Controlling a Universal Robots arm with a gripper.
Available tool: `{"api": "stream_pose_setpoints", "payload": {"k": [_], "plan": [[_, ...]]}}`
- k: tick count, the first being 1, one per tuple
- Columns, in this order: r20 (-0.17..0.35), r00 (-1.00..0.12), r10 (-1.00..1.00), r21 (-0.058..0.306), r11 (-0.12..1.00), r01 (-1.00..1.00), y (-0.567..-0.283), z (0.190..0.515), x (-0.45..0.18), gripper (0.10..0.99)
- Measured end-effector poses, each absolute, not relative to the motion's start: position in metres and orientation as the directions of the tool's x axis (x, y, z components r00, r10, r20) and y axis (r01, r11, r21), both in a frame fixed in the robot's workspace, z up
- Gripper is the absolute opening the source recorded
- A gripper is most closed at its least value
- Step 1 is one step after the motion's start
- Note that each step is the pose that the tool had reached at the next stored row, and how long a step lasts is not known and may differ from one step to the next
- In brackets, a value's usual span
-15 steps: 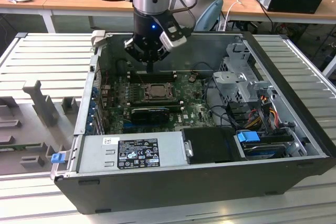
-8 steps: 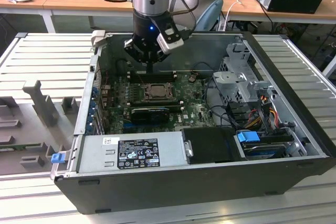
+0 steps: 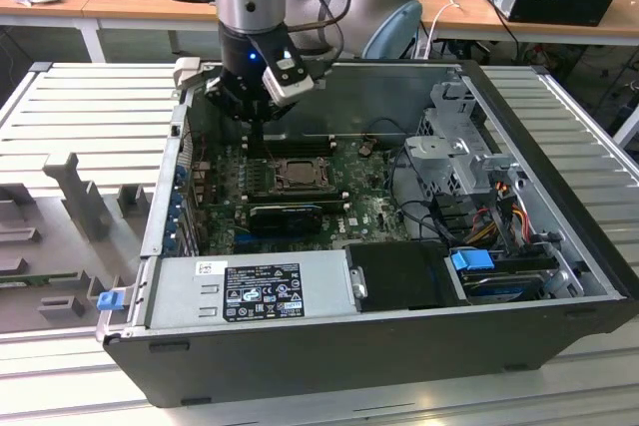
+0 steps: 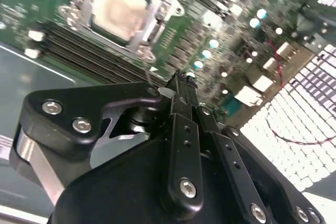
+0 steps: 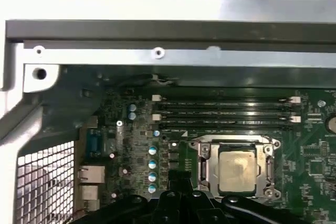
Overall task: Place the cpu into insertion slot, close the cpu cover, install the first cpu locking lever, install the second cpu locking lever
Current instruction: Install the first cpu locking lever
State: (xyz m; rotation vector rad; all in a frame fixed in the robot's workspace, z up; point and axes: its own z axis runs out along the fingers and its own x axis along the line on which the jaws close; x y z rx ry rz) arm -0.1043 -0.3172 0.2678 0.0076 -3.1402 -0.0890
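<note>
Motherboard (image 5: 315, 166) layout inside the computer case (image 3: 349, 366).
The cpu (image 5: 236, 169) lies framed by the cpu cover (image 5: 231, 144); memory slots (image 5: 226, 111) run just beside it; the pincer (image 3: 257, 142) hangs near them.

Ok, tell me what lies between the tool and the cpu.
In the second wrist view, the cpu cover's rim and a thin metal lever lie between the tool and the cpu.

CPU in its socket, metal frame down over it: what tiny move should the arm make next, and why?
Probably nudge the gripper a little further against the thin wire lever at its tip. The cpu already lies under the lowered cpu cover, and that lever looks not yet hooked down.
</note>
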Motion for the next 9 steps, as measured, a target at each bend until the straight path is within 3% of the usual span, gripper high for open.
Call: {"api": "stream_pose_setpoints", "payload": {"k": [9], "plan": [[0.000,-1.000,-0.005,0.057,0.998,-0.005,-0.300,0.260,-0.116,0.106]]}}
